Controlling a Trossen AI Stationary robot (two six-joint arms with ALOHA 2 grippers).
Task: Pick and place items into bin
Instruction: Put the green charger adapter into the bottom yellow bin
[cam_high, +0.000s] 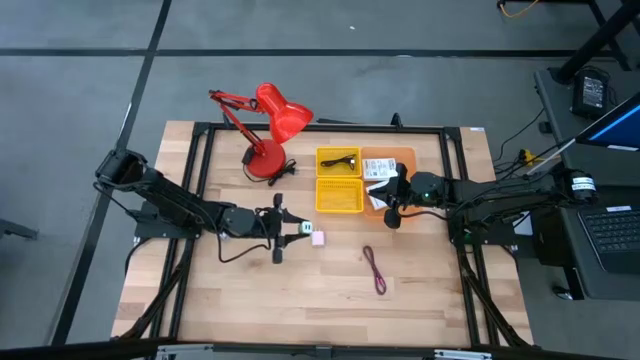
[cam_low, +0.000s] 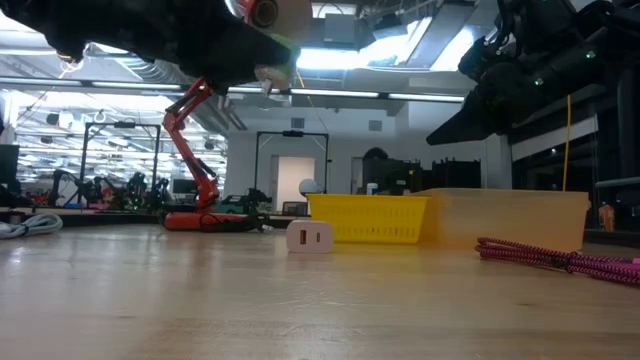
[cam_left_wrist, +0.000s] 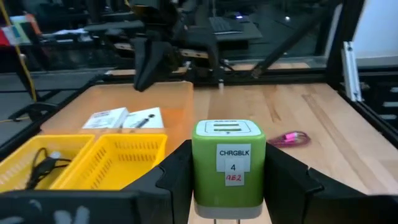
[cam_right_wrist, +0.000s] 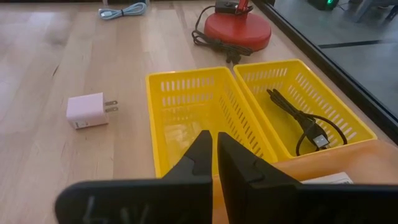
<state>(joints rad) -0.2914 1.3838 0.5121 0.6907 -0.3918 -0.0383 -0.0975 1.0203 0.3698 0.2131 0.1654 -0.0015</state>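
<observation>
My left gripper (cam_high: 292, 228) (cam_left_wrist: 229, 179) hangs over the middle of the table, shut on the small green piece (cam_left_wrist: 228, 158), a block labelled CHRGBLK. The tiny pink block (cam_high: 318, 238) (cam_low: 309, 236) (cam_right_wrist: 90, 110) rests on the wood just right of it. The maroon cord (cam_high: 375, 268) (cam_low: 560, 258) lies nearer the near edge. The black cord (cam_high: 339, 160) (cam_right_wrist: 305, 121) lies in the far yellow bin. White printed packets (cam_high: 376, 168) (cam_left_wrist: 124, 118) lie in the orange bin. My right gripper (cam_high: 392, 207) (cam_right_wrist: 214, 152) hovers shut by the near yellow bin's right side. My left gripper pinches the small green piece by its two opposite side faces (cam_left_wrist: 198, 168), one finger (cam_left_wrist: 177, 177) on each side. The fingers come in level from the table's left. The piece is upright and, as the low view shows, lifted clear of the table.
Two yellow bins (cam_high: 339, 195) (cam_low: 370, 218) stand side by side at the table's far middle, with the orange bin (cam_high: 400, 160) (cam_low: 510, 218) to their right. The red desk lamp (cam_high: 270, 125) (cam_low: 195, 150) stands left of the bins. Bare wood lies toward the near edge.
</observation>
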